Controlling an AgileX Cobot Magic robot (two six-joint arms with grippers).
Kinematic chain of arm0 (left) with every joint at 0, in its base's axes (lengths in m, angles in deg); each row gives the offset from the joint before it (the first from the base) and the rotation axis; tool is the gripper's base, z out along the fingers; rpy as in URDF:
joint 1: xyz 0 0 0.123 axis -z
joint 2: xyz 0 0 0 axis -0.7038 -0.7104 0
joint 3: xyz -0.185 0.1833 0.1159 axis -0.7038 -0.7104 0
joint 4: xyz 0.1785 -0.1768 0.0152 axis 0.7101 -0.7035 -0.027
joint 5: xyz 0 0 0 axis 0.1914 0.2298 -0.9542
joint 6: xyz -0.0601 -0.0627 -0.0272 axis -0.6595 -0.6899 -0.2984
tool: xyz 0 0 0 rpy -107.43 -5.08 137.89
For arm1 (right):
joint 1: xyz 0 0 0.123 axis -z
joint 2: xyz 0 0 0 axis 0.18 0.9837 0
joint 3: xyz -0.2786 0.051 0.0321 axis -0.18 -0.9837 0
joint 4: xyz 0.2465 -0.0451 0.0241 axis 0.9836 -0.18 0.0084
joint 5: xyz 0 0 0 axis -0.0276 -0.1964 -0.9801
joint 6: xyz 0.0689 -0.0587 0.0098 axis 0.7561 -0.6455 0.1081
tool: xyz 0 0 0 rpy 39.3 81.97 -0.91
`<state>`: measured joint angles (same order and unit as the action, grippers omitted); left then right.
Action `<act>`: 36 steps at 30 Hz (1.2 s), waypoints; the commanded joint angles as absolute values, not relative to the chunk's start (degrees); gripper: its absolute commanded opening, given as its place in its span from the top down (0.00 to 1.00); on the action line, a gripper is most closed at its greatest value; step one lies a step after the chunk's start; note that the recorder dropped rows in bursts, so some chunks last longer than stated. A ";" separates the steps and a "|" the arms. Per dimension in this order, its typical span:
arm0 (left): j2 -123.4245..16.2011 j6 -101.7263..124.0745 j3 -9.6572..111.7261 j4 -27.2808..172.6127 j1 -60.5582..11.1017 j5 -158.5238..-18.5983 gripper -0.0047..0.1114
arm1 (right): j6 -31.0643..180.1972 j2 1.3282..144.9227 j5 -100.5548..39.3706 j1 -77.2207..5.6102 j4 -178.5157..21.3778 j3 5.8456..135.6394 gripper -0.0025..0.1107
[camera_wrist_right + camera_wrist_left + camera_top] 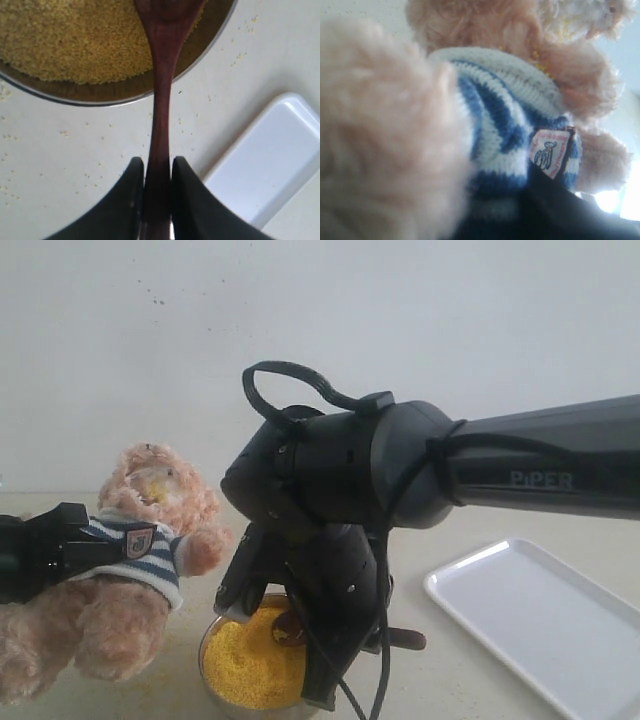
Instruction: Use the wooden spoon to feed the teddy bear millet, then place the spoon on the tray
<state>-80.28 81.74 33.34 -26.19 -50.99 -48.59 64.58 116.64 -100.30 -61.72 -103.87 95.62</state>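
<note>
The teddy bear point(150, 540) in its striped shirt point(495, 125) leans at the left, with my left gripper point(78, 542) shut on its torso. One dark finger point(560, 210) presses just below the chest badge point(550, 152). A few yellow grains cling near the bear's mouth point(540, 56). My right gripper point(157, 164) is shut on the thin handle of the wooden spoon point(162, 75). The spoon's oval end reaches over the millet point(75, 40) in the metal bowl point(215, 680). The white tray point(545, 625) lies flat at the right, apart from the bowl.
The right arm's bulky black wrist point(340, 490) hangs over the bowl and hides part of it in the exterior view. Loose millet grains point(65, 134) are scattered on the pale tabletop point(60, 165). A white wall stands behind.
</note>
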 commanded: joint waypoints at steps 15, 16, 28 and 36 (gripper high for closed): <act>-80.13 82.23 33.77 -27.28 -50.90 -47.19 0.92 | 75.26 116.23 -100.55 -71.59 -123.65 95.32 0.98; -80.13 82.23 33.77 -27.28 -50.90 -47.19 0.92 | 75.26 116.09 -100.55 -72.03 -123.51 95.15 0.98; -80.13 82.23 33.77 -27.28 -50.90 -46.51 0.92 | 78.71 116.09 -100.55 -74.33 -127.29 95.00 0.98; -80.13 82.23 33.77 -27.28 -50.90 -46.69 0.92 | 84.37 115.19 -100.55 -74.90 -130.69 83.92 0.98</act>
